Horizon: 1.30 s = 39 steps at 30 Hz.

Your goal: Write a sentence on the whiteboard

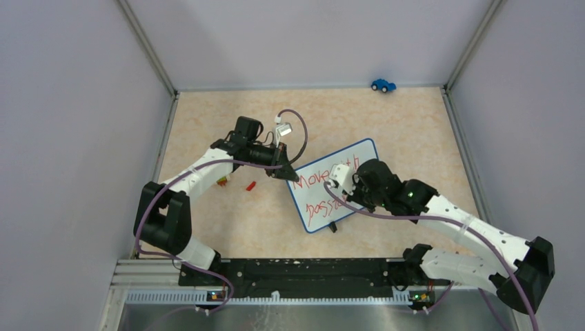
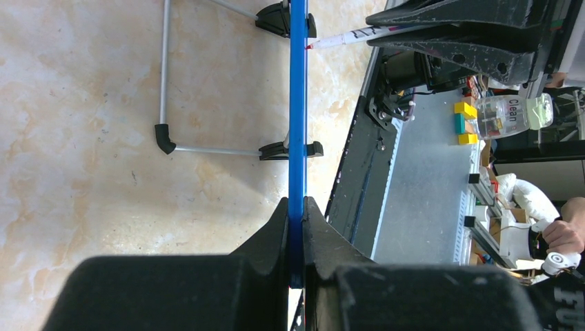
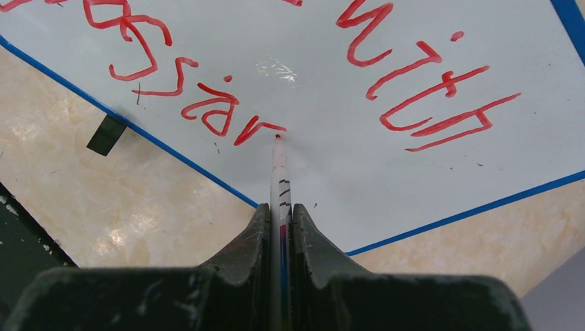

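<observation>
Sentence [image 3: 219, 96] partly off frame top

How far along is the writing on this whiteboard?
Done: the sentence's top line, "Move with". In hand: the right gripper pinches the marker, tip at the second line's last stroke, while the left gripper clamps the whiteboard's rim. Left: possibly finishing that second line.

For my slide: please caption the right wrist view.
Right hand grips a marker, tip at the last stroke of the sentence on the whiteboard.
</observation>
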Motion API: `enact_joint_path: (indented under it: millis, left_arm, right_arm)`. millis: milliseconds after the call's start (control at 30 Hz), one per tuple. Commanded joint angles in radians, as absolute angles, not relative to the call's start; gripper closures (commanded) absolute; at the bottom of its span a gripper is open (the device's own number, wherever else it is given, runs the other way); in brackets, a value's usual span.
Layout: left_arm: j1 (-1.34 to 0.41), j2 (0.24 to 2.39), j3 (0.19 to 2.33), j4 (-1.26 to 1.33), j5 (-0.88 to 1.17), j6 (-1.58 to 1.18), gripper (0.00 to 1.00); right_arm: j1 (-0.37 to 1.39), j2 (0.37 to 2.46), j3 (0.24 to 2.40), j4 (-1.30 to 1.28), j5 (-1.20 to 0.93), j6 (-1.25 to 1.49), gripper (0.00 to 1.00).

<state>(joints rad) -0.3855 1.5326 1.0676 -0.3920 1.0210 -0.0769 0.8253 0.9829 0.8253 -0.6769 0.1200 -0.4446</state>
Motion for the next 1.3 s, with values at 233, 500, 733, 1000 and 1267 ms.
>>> enact_joint_path:
  millis: [233, 500, 733, 1000, 1267]
  left_arm:
    - [-0.374, 1.548, 1.061, -0.359, 0.97, -0.059, 1.0]
    - [-0.373, 1.552, 1.061, -0.359, 0.975, -0.057, 1.0]
    - [-0.374, 1.544, 1.058, -0.36, 0.974, -0.055, 1.0]
    - [-0.374, 1.542, 1.063, -0.372, 0.958, -0.045, 1.0]
    - [-0.373, 1.545, 1.066, -0.374, 0.959, -0.043, 1.0]
  right_arm:
    - [0.852, 1.051, 0.811, -0.726, 0.062, -0.492, 1.0]
    - [0.857, 1.013, 0.838, -0.742, 0.038, -0.501, 1.0]
    - [0.834, 0.929, 0.853, -0.728, 0.046, -0.486, 1.0]
    - [0.735, 0.926, 0.857, -0.739, 0.095, -0.448, 1.0]
    - [0.66, 0.903, 0.835, -0.746, 0.102, -0.467, 1.0]
